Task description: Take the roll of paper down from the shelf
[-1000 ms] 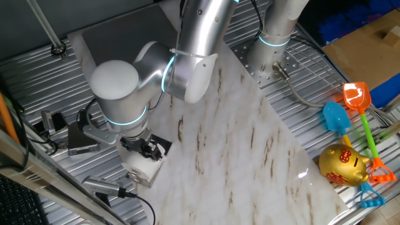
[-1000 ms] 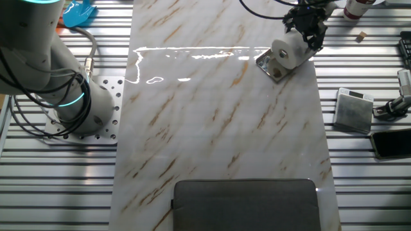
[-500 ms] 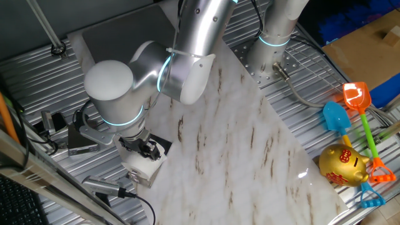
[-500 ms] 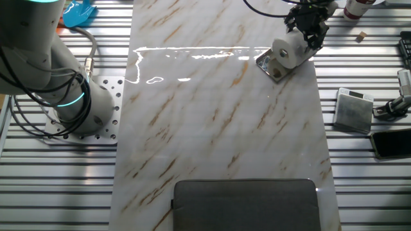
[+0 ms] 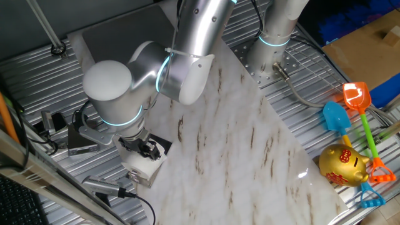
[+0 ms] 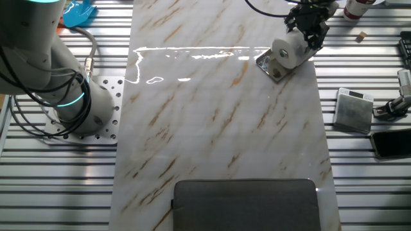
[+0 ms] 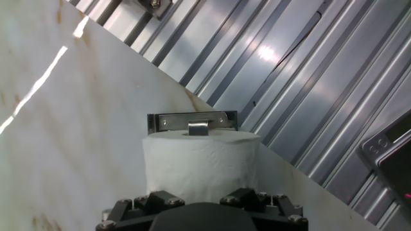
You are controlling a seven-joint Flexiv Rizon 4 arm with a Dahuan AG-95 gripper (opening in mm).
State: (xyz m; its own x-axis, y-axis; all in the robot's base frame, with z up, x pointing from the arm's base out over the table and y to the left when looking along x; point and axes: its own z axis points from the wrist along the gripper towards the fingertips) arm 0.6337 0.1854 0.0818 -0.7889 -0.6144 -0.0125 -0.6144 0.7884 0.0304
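The roll of paper (image 6: 288,52) is a plump white roll lying on the shelf (image 6: 270,66), a small dark-grey bracket with shiny parts at the marble board's edge. In the hand view the roll (image 7: 201,163) fills the lower middle, with the shelf's silver back plate (image 7: 192,120) just behind it. My gripper (image 6: 308,33) is pressed down over the roll's far end, and in the other fixed view it (image 5: 147,150) sits on top of the roll (image 5: 140,167). The fingertips are hidden against the roll, so the jaw gap does not show.
A grey box (image 6: 354,109) and a black phone (image 6: 390,144) lie on the ribbed metal right of the board. A large grey mat (image 6: 246,204) lies at the board's near end. Toys, among them a gold piggy bank (image 5: 342,165), lie at the far side.
The arm's elbow has shifted slightly to the left, and the gripper has stayed in place on the roll. The roll and the shelf have not moved.
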